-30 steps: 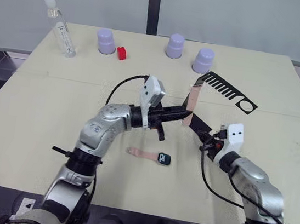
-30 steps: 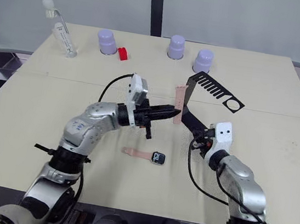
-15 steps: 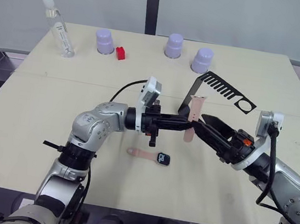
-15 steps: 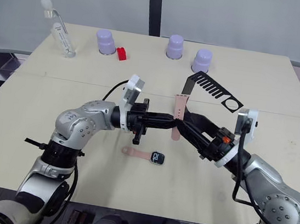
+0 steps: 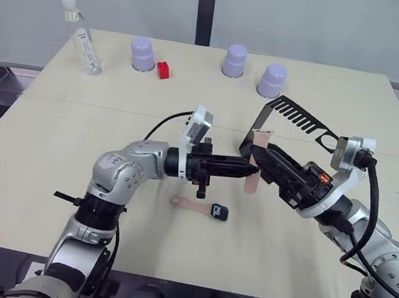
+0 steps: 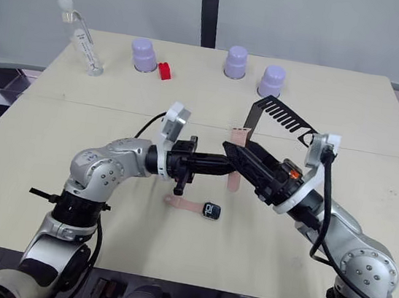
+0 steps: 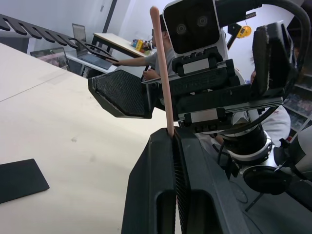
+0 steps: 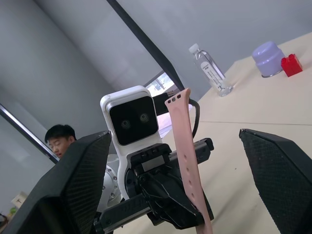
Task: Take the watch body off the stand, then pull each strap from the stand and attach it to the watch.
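My left gripper point(image 5: 251, 173) is shut on the lower part of a pale pink strap point(image 5: 256, 162), holding it upright above the table's middle. My right gripper point(image 8: 173, 134) is open, one finger point(image 8: 78, 175) on each side of that strap point(image 8: 184, 141) without touching it. The watch body point(image 5: 219, 211) lies flat on the table below, with the other pink strap point(image 5: 191, 204) joined to its left side. Behind the grippers stands the black stand point(image 5: 299, 118), its comb arm and ring bare and its foot partly hidden by my right gripper.
Along the far edge stand a clear bottle point(image 5: 82, 36), three purple cups point(image 5: 141, 54) point(image 5: 234, 60) point(image 5: 271, 80) and a red brick point(image 5: 163, 70). A person point(image 8: 57, 139) sits in the background of the right wrist view.
My left gripper has drawn the strap off the stand toward me. My right gripper left the stand's foot, opened and swung up so that its fingers flank the strap.
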{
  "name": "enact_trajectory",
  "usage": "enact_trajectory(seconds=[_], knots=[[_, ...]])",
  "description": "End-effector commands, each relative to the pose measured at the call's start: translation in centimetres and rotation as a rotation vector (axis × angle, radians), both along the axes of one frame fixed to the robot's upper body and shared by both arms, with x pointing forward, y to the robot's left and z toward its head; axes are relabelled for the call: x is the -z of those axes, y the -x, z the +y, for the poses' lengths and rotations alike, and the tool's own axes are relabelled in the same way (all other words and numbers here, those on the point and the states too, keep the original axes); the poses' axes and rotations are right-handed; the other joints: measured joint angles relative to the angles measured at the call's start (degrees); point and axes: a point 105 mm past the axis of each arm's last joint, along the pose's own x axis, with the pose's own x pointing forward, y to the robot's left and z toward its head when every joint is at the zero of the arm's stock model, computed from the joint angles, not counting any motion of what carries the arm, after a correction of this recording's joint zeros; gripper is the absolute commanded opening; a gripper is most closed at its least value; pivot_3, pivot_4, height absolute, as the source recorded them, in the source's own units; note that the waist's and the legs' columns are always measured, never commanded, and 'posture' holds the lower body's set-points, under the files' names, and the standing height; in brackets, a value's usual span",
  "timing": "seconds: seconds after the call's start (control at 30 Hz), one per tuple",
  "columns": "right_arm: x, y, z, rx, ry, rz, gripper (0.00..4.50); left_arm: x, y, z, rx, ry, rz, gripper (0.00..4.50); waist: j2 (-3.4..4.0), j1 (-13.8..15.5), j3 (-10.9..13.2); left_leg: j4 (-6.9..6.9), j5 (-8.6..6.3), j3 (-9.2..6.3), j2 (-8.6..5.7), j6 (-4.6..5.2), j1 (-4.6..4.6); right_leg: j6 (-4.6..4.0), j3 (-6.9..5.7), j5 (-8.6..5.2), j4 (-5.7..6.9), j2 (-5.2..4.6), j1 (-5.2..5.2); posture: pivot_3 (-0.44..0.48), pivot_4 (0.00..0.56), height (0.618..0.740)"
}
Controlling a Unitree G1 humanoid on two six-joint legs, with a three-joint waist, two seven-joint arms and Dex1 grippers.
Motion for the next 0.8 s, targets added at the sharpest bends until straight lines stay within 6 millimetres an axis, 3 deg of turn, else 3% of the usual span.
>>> enact_trajectory(seconds=[0.03,0.7,0.8], knots=[[-0.34,0.27,-0.13,0.013,-0.011,-0.021,3.23,-0.87,1.07,-0.1,0.033,0.02,-0.06,0.0,0.0,-0.01,0.0,0.0,0.0,0.0,0.0,0.0,0.0,0.0,0.0,0.0,0.0,0.0,0.0,0.0,0.15,0.74],[-0.39,0.97,-0.07,0.008,-0.064,-0.014,3.23,-0.41,1.83,0.07,0.049,0.011,-0.058,0.0,0.0,-0.03,0.0,-0.02,0.0,-0.01,0.0,0.0,0.0,0.0,0.04,0.0,-0.05,-0.05,0.0,0.0,0.15,0.74],[-0.35,0.89,-0.14,0.014,-0.062,-0.01,2.29,-0.55,1.8,-0.14,0.05,0.018,-0.057,0.0,0.0,0.05,0.0,-0.02,0.0,-0.01,0.0,0.0,-0.01,0.0,0.04,0.0,-0.08,-0.05,0.0,0.0,0.15,0.74]])
